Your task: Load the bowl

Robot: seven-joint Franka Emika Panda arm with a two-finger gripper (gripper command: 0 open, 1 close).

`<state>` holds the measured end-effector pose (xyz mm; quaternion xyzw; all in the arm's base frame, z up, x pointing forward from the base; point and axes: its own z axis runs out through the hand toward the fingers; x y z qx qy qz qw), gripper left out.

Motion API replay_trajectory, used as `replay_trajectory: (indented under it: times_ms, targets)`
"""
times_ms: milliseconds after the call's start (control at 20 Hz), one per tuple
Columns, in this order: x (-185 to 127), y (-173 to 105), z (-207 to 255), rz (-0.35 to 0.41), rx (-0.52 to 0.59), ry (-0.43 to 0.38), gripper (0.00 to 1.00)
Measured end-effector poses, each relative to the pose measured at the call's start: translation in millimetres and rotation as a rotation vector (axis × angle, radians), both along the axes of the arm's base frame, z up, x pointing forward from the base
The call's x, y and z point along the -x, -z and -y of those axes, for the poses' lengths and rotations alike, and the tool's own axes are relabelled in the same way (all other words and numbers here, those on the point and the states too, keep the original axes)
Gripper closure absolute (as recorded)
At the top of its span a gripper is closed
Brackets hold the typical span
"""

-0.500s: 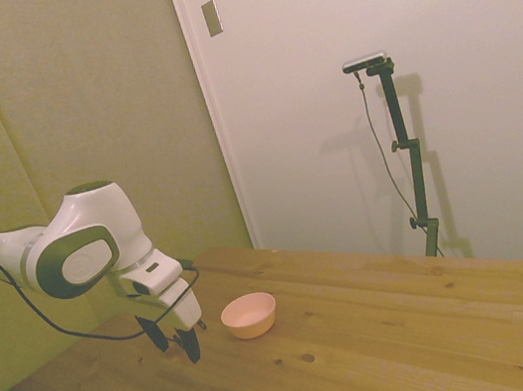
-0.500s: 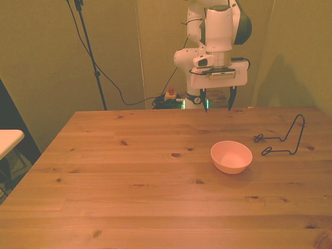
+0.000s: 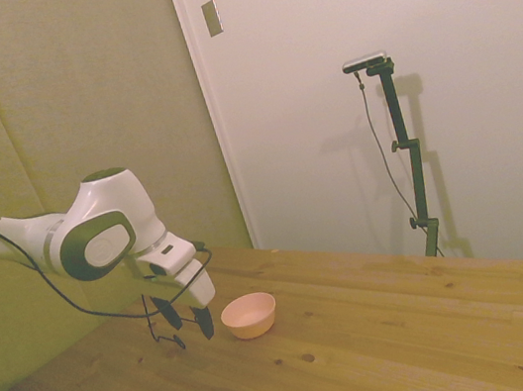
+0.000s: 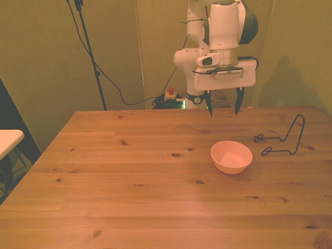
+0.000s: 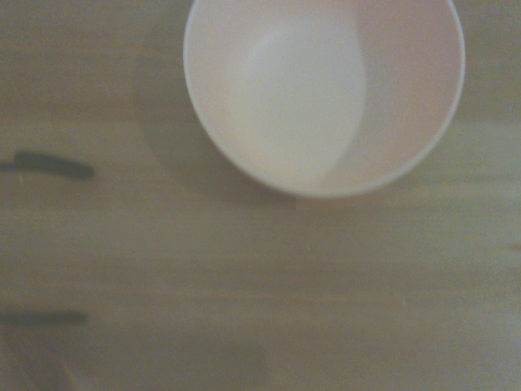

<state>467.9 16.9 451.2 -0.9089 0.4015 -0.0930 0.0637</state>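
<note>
The peach-pink bowl [image 4: 231, 156] sits upright and empty on the wooden desk [image 4: 129, 187], toward the front view's right. The claw [image 4: 223, 111] hangs in the air above the desk's far edge, behind the bowl, fingers spread apart and holding nothing. A black wire rack [image 4: 282, 139] stands near the bowl, closer to the desk's edge at the front view's right.

The pincer [image 3: 188, 317], fingers apart, hangs just beside the bowl [image 3: 249, 315] above the table [image 3: 387, 345].
</note>
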Motion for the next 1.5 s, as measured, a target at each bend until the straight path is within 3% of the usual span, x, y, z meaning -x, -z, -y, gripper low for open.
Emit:
replay_trajectory:
  times_ms: [300, 600, 900, 950, 1500]
  targets:
    - [-61.4, -0.2, -22.2, 0.022, 0.027, 0.043, 0.0]
    - [-109.7, 28.6, -46.1, -0.008, 0.039, 0.063, 0.0]
    - [-133.9, 72.0, -58.4, -0.055, 0.069, 0.082, 0.0]
    - [-137.4, 77.2, -58.7, -0.059, 0.072, 0.085, 1.0]
    - [-146.4, 85.4, -59.9, -0.062, 0.077, 0.092, 1.0]
